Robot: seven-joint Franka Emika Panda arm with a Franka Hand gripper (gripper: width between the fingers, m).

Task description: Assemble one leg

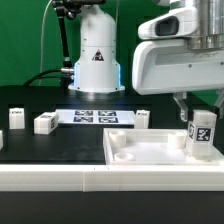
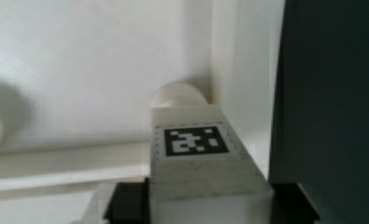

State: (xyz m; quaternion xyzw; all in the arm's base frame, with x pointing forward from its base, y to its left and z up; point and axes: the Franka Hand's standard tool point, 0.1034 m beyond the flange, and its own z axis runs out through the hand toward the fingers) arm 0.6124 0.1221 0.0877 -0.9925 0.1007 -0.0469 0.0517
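Observation:
My gripper (image 1: 202, 122) is shut on a leg (image 1: 203, 134), a white post with a marker tag on its face, and holds it upright over the right corner of the large white tray-like piece (image 1: 150, 150). In the wrist view the leg (image 2: 195, 145) sits between my dark fingers (image 2: 128, 205), its far end close to a rounded corner socket (image 2: 181, 95) of the tray piece (image 2: 74, 60). Whether the leg touches the socket I cannot tell. Three more legs lie on the black table: one (image 1: 16, 119) at the exterior view's left, one (image 1: 44, 123) beside it, one (image 1: 144, 117) behind the tray piece.
The marker board (image 1: 94, 117) lies flat in front of the arm's white base (image 1: 96, 60). A white bar (image 1: 50, 172) runs across the black table. A green wall stands behind.

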